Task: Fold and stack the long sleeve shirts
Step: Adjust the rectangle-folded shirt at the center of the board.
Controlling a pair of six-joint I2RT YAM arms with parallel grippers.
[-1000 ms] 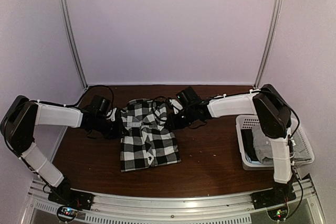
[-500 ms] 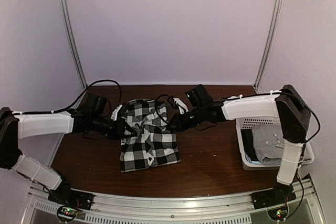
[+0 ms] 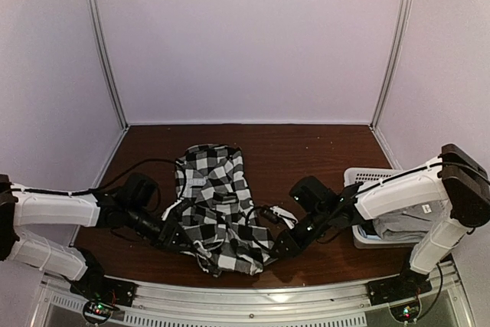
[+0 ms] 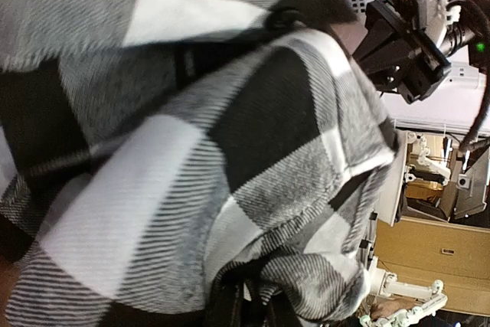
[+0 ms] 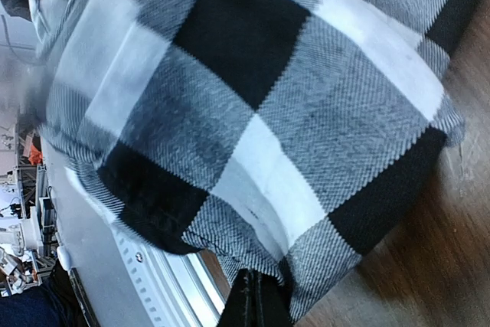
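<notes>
Mid-fold, it seems: the checked shirt [image 3: 218, 204] is clamped by left gripper [image 3: 178, 237] and right gripper [image 3: 279, 248]; level laying-down is called for next.

The first shirt [image 3: 214, 204] lies on the table [image 3: 306, 151], midway between left and right, running from close to the back edge to the near edge; the left arm [image 3: 61, 208] reaches in from the left, its left jaws at the shirt's near left corner; the right arm [image 3: 390, 197] reaches in from the right, its right jaws at the near right corner; the basket [image 3: 360, 178] stands at the table's right edge, under the right arm; the second shirt [image 3: 394, 227] lies in it.
</notes>
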